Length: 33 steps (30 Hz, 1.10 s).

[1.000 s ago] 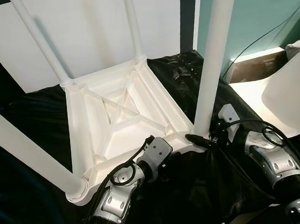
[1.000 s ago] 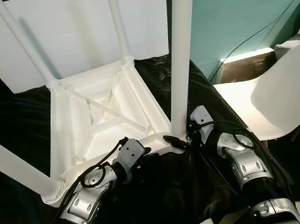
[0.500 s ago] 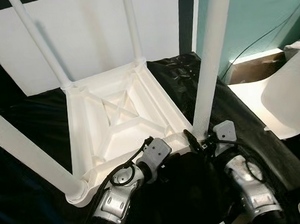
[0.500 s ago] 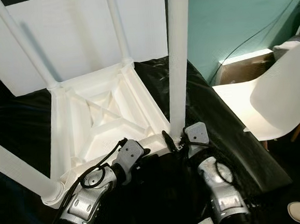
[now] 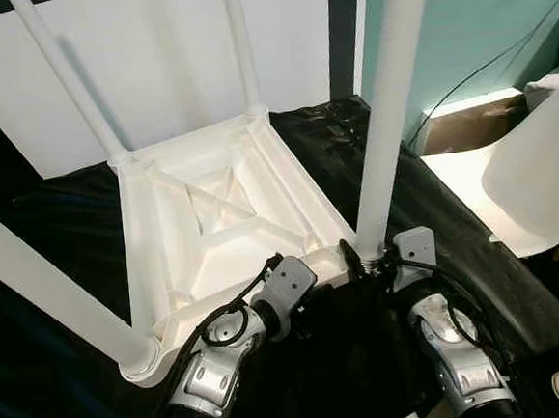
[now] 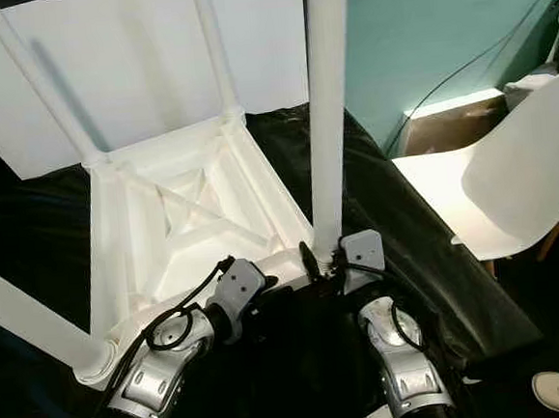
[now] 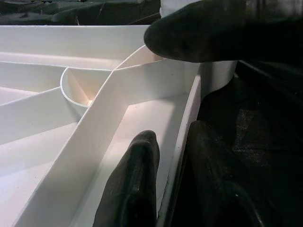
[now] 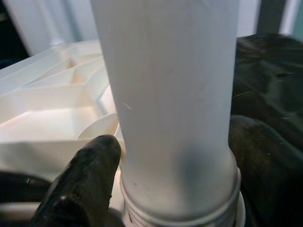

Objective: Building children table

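Nearest, the left gripper pinches the near rim of the upturned white plastic child's table, one finger inside the ribbed underside, the other outside the wall. Just beside it, the right gripper clasps the base of the near right white tubular leg, fingers either side where it enters the corner socket. The table lies on a black plastic sheet. Further off stand a white moulded chair and a teal wall.
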Available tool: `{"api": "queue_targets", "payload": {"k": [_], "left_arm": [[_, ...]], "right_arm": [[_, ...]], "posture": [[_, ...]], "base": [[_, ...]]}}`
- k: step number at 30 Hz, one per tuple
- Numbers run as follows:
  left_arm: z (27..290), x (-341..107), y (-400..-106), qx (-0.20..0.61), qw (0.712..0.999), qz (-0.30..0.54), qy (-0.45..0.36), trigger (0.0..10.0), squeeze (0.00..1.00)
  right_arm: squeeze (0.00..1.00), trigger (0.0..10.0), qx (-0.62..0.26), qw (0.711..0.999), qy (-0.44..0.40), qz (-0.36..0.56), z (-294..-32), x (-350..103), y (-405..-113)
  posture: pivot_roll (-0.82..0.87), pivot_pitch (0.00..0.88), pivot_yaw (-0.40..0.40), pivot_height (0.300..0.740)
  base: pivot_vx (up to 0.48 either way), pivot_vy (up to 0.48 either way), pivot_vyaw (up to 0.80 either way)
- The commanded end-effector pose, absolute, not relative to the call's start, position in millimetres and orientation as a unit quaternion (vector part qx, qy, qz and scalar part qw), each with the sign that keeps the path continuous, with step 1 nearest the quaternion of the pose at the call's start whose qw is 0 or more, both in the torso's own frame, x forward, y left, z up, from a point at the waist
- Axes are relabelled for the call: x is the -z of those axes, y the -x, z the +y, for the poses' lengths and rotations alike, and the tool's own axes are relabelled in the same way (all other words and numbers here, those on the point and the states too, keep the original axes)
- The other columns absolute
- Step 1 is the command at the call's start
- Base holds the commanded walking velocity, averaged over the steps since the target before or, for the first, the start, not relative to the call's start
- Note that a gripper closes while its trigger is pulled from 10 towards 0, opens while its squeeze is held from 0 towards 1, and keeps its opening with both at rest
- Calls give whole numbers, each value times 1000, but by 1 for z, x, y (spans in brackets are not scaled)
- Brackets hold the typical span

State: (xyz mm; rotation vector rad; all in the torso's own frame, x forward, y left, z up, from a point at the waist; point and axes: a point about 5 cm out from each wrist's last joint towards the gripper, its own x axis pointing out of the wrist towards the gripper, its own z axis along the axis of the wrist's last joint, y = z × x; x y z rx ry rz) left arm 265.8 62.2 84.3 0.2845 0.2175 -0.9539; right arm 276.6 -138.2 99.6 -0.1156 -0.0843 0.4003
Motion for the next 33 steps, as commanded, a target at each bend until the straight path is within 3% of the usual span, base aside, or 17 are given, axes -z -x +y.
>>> {"api": "queue_targets", "payload": {"k": [1, 11, 12, 14, 15, 21, 31, 33], "left_arm": [[72, -58, -259, 443, 869, 170, -140, 10000, 0], [69, -58, -259, 444, 870, 167, -138, 10000, 0], [69, -58, -259, 444, 869, 167, -138, 10000, 0], [69, -58, -259, 445, 869, 167, -138, 10000, 0], [70, -58, -260, 444, 869, 167, -139, 10000, 0], [72, -59, -260, 440, 871, 167, -140, 10000, 0], [72, -58, -260, 443, 869, 168, -143, 10000, 0], [72, -59, -261, 442, 870, 167, -143, 10000, 0]], "right_arm": [[0, 10000, -252, 966, 51, -39, -135, -104, -280], [0, 10000, -359, 929, 89, -30, -156, -128, -301], [0, 9020, -406, 908, 100, 15, -156, -121, -300], [0, 9020, -422, 900, 105, 36, -156, -117, -299], [0, 275, -439, 889, 117, 56, -157, -110, -295], [0, 0, -473, 867, 117, 100, -167, -100, -288], [0, 0, -472, 867, 109, 116, -158, -90, -280], [0, 0, -433, 891, 106, 87, -148, -85, -274]], "posture": [[-52, 0, 69, 740], [-65, 0, 70, 740], [-65, 0, 70, 740], [-65, 0, 70, 740], [-63, 0, 70, 740], [-55, 0, 70, 740], [-56, 0, 69, 740], [-54, 0, 65, 740]], "base": [[0, 0, 0], [0, 0, 0], [0, 0, 0], [0, 0, 0], [0, 0, 0], [0, 0, 0], [0, 0, 0], [0, 0, 0]]}}
